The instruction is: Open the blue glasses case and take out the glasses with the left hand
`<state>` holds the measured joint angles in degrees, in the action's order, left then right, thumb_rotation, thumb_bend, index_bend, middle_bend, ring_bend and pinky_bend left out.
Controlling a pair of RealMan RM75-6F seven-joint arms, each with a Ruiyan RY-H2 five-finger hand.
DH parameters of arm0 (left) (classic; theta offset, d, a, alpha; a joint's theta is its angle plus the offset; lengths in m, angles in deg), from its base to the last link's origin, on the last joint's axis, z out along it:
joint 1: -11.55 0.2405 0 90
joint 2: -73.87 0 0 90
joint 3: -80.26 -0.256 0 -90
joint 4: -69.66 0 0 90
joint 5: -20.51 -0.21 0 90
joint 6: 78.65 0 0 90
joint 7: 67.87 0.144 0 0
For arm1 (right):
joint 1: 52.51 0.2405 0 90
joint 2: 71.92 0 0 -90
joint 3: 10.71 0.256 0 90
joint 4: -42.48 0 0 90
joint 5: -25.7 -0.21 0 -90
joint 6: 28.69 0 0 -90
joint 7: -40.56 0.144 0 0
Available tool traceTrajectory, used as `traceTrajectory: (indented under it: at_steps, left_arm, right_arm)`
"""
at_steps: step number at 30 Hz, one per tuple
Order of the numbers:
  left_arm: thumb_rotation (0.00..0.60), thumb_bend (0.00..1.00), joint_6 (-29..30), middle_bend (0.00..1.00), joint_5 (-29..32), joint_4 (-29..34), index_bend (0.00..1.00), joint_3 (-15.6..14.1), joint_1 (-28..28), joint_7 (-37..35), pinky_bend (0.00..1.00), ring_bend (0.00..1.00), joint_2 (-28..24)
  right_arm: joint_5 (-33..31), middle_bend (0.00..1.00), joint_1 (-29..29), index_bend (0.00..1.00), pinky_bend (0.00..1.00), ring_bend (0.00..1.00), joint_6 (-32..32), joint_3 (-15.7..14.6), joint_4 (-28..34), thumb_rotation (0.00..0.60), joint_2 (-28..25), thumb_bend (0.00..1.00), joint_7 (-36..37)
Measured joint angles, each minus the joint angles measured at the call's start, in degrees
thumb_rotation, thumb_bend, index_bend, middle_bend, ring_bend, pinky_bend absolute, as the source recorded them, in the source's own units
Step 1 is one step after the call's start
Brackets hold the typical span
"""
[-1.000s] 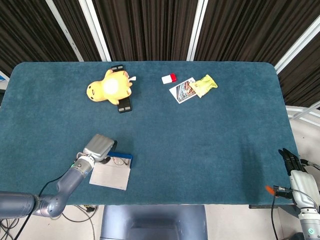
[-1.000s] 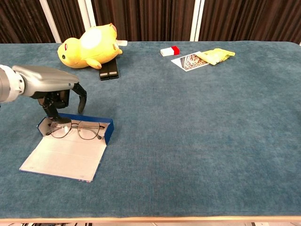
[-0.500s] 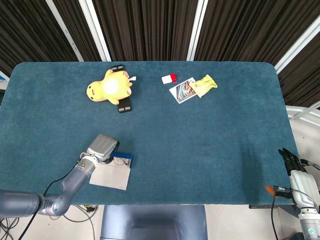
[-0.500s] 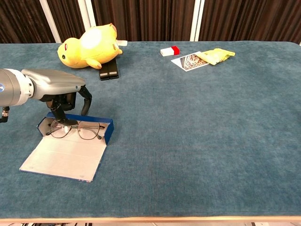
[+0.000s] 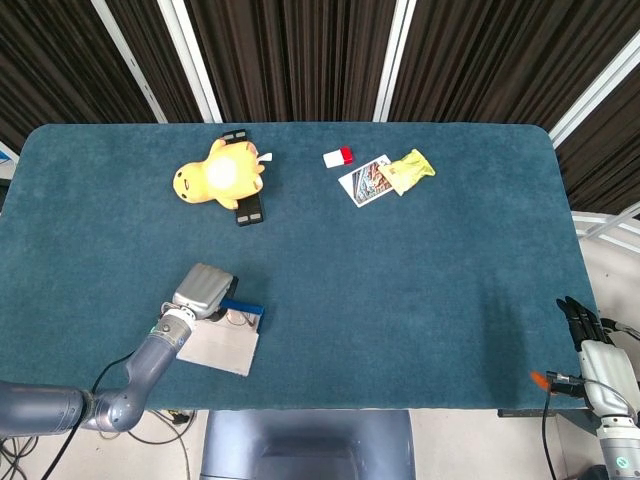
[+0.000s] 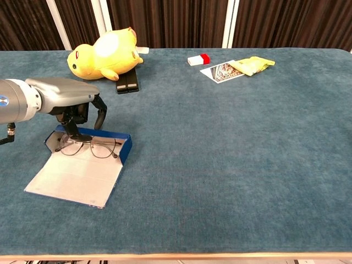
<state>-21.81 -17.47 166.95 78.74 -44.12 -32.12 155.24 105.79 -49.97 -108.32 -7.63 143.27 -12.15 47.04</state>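
the blue glasses case [image 6: 82, 165] lies open near the front left of the teal worktop [image 6: 231, 154], the glasses [image 6: 88, 147] resting in its tray. the left hand [image 6: 69, 102] hangs over them, fingers [image 6: 71, 131] astride the case's back wall; a firm pinch i cannot tell. the right hand [image 5: 585, 330] hangs off the worktop's edge, fingers straight.
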Motion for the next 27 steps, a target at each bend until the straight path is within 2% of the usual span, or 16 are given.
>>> traceTrajectory:
  at_steps: [5,10,15,27]
  left_arm:
    - [0.600,0.31,3.82,0.99,-2.06,-1.55,0.65,1.23,1.51,-1.27,0.88,0.85,1.17]
    - [0.600,0.31,10.89,0.99,-8.32,-5.83,0.65,1.36,4.21,-1.33,0.88,0.85,4.56]
    - [0.600,0.31,15.49,0.99,-13.47,-10.26,0.65,1.49,7.51,-1.60,0.88,0.85,8.03]
    - [0.600,0.31,16.23,0.99,-17.16,-13.81,0.65,2.78,10.70,-2.29,0.88,0.85,10.56]
  right_arm:
    - [0.03,0.00,-0.01,0.00,0.20,0.00,-0.03,-0.02,-0.01,0.600,0.02,0.14,-0.02]
    - [-0.04,0.00,-0.02,0.00,0.20,0.00,-0.04,0.02,-0.04,0.600,0.04,0.14,0.05]
    - [-0.07,0.00,-0.01,0.00,0.20,0.00,0.01,0.03,-0.03,0.600,0.03,0.14,0.09]
    - [-0.19,0.00,-0.02,0.00,0.20,0.00,0.07,0.03,0.11,0.600,0.04,0.14,0.03]
